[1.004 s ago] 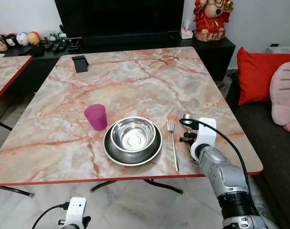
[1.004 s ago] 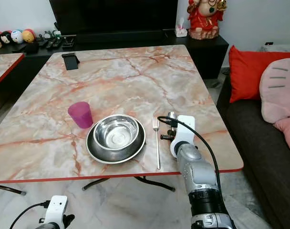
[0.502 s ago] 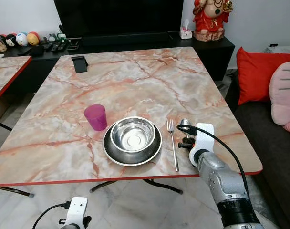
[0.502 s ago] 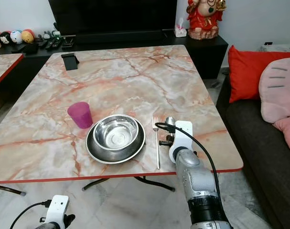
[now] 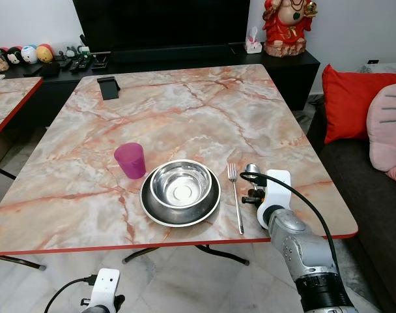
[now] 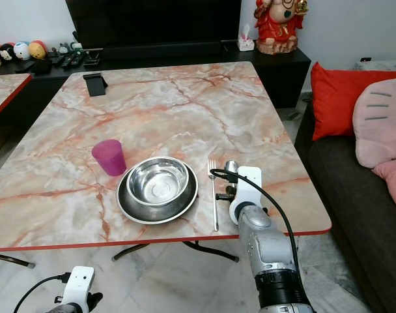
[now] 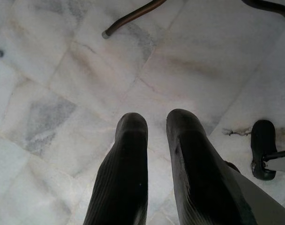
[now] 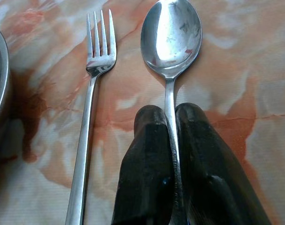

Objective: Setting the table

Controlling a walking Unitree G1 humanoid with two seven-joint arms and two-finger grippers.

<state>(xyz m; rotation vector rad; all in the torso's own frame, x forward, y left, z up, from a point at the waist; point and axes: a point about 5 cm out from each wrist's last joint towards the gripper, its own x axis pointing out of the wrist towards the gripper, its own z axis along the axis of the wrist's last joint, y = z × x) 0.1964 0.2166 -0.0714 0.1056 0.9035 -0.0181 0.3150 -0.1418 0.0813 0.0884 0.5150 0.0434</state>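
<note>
Now spoon [image 8: 170, 35] handle sits clamped between right pincer [image 8: 172, 115] fingers

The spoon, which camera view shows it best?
The right wrist view: the spoon lies beside the fork, its handle pinched between the right gripper's fingers. In the eye views the bowl end of the spoon peeks past the wrist. The left wrist view looks at the floor.

Steel spoon [image 8: 171, 35] beside fork [image 8: 93, 84], steel bowl [image 5: 182, 183] on plate [image 5: 152, 212], pink cup [image 5: 131, 160] upright
</note>
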